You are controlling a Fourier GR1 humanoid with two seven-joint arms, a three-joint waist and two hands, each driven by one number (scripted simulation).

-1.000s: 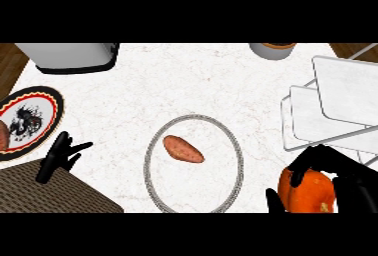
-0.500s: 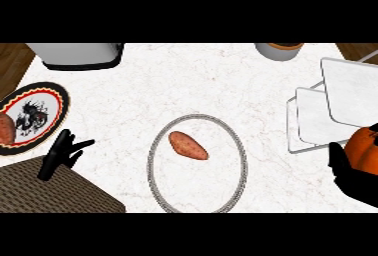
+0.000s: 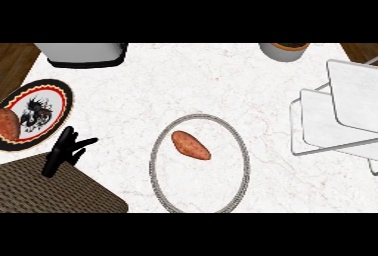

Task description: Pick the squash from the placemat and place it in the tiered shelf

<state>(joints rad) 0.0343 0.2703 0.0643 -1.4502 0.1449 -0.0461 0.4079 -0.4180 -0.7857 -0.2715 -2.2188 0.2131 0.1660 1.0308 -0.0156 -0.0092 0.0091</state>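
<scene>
Head view, the only one. Marble counter (image 3: 184, 75) seen from steeply above.

Squash: nowhere in view. Not on the placemat (image 3: 52, 190) (woven, dark, lower left corner), not on the shelf (image 3: 343, 120), not on the counter between. Long axis and bearing from either hand therefore impossible to tell.

Right hand: out of view as well, so no telling its state or whether anything is in it.

Left hand (image 3: 65, 149): at the placemat's upper edge, fingers straight and spread apart, thumb out to the right, holding nothing. Resting, by the look of it.

Shelf: white tiers at the far right, stepped one above the other, nothing visible on them. Well apart from the left hand, with the whole middle plate between.

Middle of counter: oval plate (image 3: 159, 150) with grey rim, sweet potato (image 3: 190, 145) on it, long axis running upper left to lower right (not the task's thing). Patterned plate (image 3: 52, 95) at left, just above the left hand, a reddish-brown item at its left edge. Grey box (image 3: 81, 54) at top left, pot (image 3: 284, 51) at top right.

Judgement: shelf lies on the right side, so right arm the nearer one for the placing. Stage of task not readable with both squash and right hand hidden.
</scene>
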